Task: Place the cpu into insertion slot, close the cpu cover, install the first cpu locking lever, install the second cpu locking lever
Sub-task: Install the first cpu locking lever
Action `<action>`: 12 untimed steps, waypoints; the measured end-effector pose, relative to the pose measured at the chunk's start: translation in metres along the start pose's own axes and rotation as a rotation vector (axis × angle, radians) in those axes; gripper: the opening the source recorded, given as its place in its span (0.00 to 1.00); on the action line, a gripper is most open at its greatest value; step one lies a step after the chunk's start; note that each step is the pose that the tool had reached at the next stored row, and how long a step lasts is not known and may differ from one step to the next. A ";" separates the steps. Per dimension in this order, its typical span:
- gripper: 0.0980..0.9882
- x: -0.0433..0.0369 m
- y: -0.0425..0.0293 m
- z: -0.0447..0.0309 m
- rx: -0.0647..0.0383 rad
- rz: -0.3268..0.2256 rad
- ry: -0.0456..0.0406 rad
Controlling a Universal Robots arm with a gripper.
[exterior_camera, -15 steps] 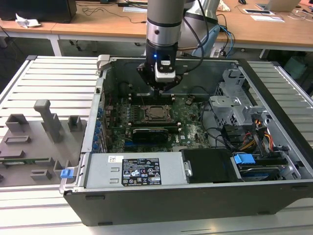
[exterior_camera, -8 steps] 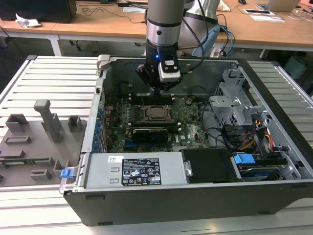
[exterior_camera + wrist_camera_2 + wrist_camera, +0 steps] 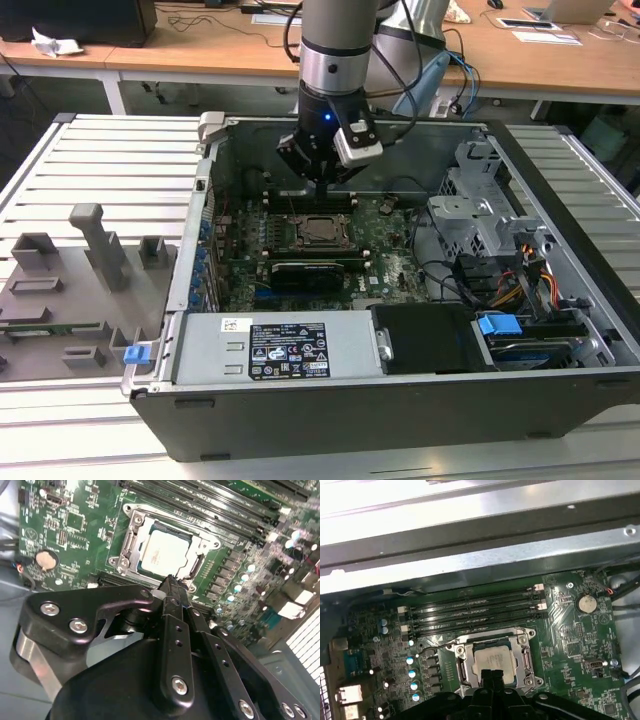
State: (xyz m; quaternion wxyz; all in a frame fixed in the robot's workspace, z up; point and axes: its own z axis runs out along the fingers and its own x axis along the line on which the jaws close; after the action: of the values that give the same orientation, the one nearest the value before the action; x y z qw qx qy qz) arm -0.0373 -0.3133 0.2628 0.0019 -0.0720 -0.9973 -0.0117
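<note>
Black end effector [image 3: 171, 582] sat closest to the lens in both wrist views [image 3: 493, 676]. Its fingers were together, tips meeting, nothing clamped between them. The tips hung over the board right beside the socket; contact could not be judged.

Exterior view, from its left to its right:
- Slatted metal counter [image 3: 110, 150] carried a grey fixture tray [image 3: 60, 290], with a small blue clip [image 3: 137, 353] at its near right corner.
- Open computer case [image 3: 350, 420] stood beside the tray, with the grey power supply [image 3: 285, 350] along its near wall.
- Green motherboard [image 3: 385, 260] lay flat inside, with a long black graphics card [image 3: 315, 272] across it.
- Insertion slot [image 3: 300, 228] lay just beyond the card. The cpu [image 3: 320, 229] was seated in it, silver top up.
- Arm came down from above, end effector [image 3: 322, 183] over the RAM slots [image 3: 310, 200], on the far side of the socket.
- Metal drive cage [image 3: 480, 200] was at the right, with a blue connector [image 3: 498, 326] near it.

Second wrist view: cpu [image 3: 162, 552] lay flat and square in the socket. The cpu cover [image 3: 131, 544] was down around it, the chip's top showing through the cut-out. A coin cell [image 3: 44, 560] sat well apart on the board.

First wrist view: same seating, with the cpu [image 3: 490, 660] framed by the cover [image 3: 525, 662]. Lever positions: could not tell.
</note>
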 end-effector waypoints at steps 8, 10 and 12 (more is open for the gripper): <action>0.01 0.0000 0.0000 0.0001 0.001 -0.144 0.0030; 0.01 0.0000 0.0000 0.0002 0.001 -0.174 0.0037; 0.01 0.0005 -0.0001 0.0003 0.001 -0.197 0.0038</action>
State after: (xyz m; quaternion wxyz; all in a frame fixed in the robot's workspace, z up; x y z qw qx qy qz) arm -0.0378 -0.3133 0.2625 0.0026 0.0266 -0.9996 -0.0116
